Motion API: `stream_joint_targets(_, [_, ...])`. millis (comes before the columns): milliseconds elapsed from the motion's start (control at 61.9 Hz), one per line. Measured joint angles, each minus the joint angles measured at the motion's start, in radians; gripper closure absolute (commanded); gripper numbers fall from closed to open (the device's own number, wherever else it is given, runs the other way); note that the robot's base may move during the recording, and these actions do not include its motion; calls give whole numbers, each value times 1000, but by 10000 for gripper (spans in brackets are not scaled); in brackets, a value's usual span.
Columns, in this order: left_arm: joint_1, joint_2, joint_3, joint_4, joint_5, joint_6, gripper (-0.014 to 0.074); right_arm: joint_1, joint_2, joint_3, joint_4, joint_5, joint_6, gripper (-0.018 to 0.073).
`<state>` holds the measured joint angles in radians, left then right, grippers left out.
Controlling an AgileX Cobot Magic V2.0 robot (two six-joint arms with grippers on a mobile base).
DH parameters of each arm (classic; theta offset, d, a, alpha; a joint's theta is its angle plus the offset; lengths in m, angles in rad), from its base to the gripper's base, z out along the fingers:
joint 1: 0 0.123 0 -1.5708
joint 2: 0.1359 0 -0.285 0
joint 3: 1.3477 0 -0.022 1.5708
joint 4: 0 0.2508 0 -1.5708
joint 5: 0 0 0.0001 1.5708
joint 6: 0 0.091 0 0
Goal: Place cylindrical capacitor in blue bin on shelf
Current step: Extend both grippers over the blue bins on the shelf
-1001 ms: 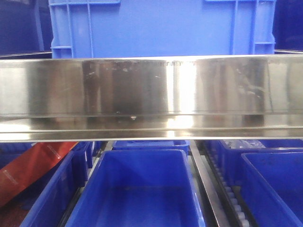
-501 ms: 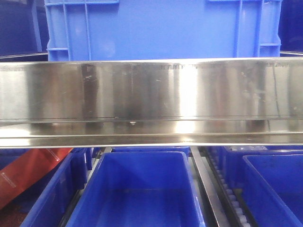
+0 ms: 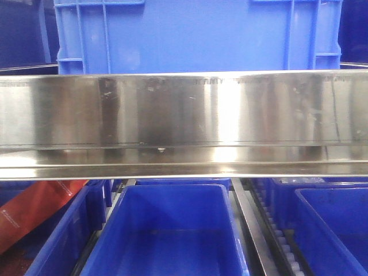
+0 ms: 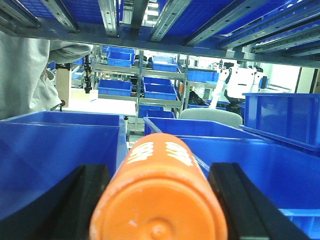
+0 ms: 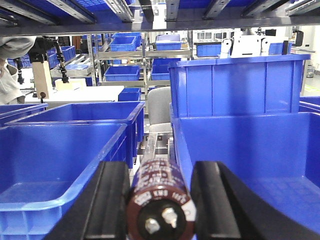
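Now the left gripper [image 4: 159, 167], closed on the cylindrical capacitor [image 4: 159, 197], hangs at the rims between two blue bins [image 4: 65, 120], so an early release may drop it into the gap; its long axis points forward, flat orange top toward the camera, while the right gripper [image 5: 160, 172] grips a dark brown capacitor [image 5: 161, 195].

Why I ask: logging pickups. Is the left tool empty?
No, the orange cylindrical capacitor sits between the left tool's fingers.

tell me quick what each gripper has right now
Left gripper: closed on the orange cylindrical capacitor.
Right gripper: closed on a dark brown capacitor.
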<state>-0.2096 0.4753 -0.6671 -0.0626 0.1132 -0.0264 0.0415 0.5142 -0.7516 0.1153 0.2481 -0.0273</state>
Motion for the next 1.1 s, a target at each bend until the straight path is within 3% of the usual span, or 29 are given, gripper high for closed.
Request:
stream_joint_targets(452, [0,16,-8,0,-30,0,707,2,9,-5,0,-24,0,724])
stream_joint_targets(581, [-12,104,-83,19,-29,0,707,41,70,-49,-2,-31,-16,724])
stream_joint_targets(694, [-69,224,-182,63,-21,0,707,113,157,-116,-4,-42,-31,724])
stream_joint_targets(904, [-244,489,-388,122,-15,0,707,251,358,-239,-4,-62,-33,724])
stream_joint_targets(1098, [-355,731,-537,136,-23,0,707,343,566,-340,-4,-132,-36,724])
